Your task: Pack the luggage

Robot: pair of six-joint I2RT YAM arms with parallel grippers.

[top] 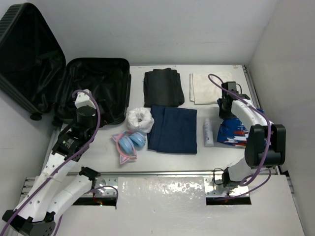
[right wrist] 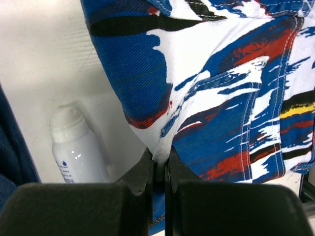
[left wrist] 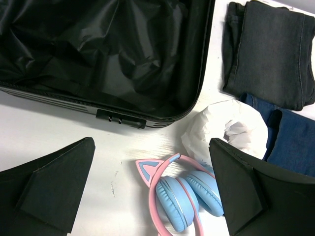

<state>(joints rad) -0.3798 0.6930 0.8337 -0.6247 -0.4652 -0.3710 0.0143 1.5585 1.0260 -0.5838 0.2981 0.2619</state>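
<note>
Luggage [top: 98,83]: open, upper left. Left gripper [left wrist: 151,147]: fingers spread, just below its rim, above headphones [left wrist: 182,194]. Right gripper [right wrist: 160,167]: pinching patterned cloth [right wrist: 221,98]; bottle [right wrist: 76,147] lower left.

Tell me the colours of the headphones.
Headphones: light blue earcups, pink headband with cat ears; clearest in the left wrist view.

No legible text. White bottle [right wrist: 78,152] label: small drop sign, print beneath too small.

My top view crops the luggage [top: 29,54] lid. My right gripper [right wrist: 161,169] hides the base of the bottle [right wrist: 74,147]; its cloth [right wrist: 221,98] runs off-frame.
</note>
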